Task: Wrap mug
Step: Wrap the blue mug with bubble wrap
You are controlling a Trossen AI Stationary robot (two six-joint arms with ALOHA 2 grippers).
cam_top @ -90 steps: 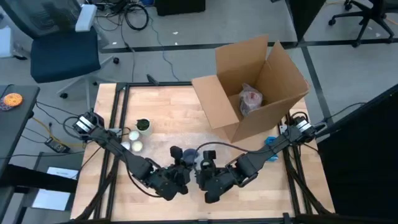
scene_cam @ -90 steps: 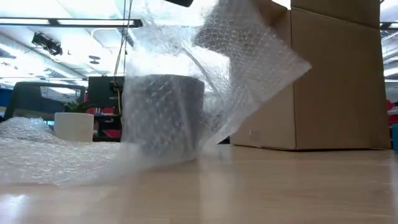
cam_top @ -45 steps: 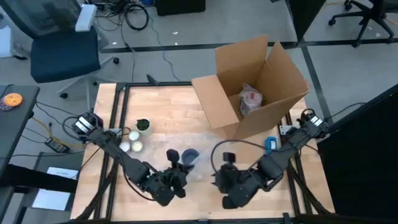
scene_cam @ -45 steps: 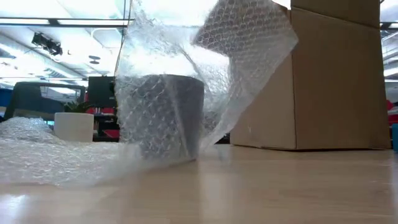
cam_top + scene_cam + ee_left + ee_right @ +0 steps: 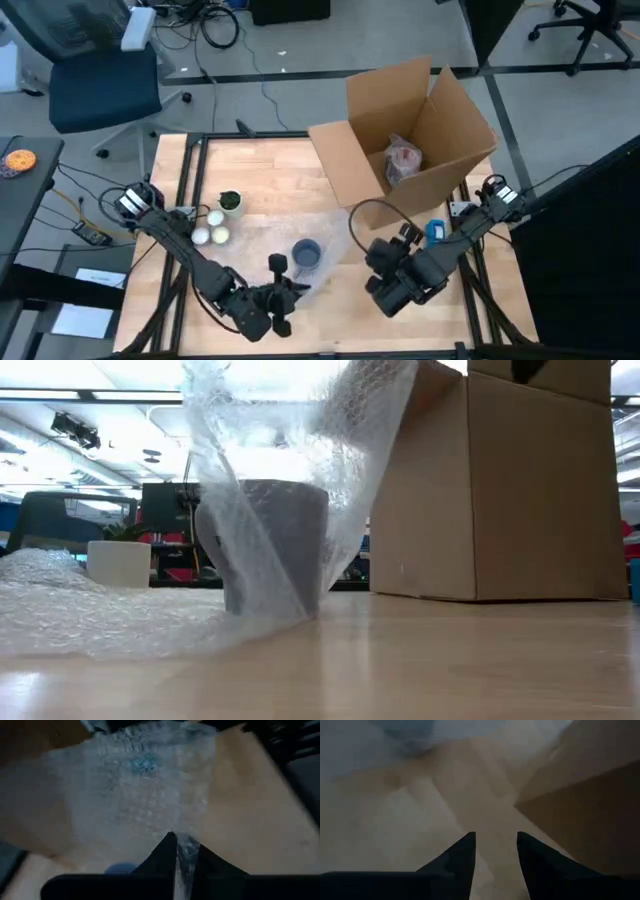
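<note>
Bubble wrap (image 5: 290, 470) is drawn up on the near side of the grey mug (image 5: 306, 254), which stands upright near the middle of the desk (image 5: 270, 180), its long axis vertical. The left gripper (image 5: 281, 293) is placed just on the near side of the mug and is clenched on an edge of the sheet, seen pinched between its fingers in the left wrist view. The right gripper (image 5: 405, 238) is held off to the mug's right, near the cardboard box (image 5: 410, 140), with fingers parted and nothing between them. Against half a second ago, the right gripper is seen farther from the mug, and the raised flap leaves more of it uncovered.
</note>
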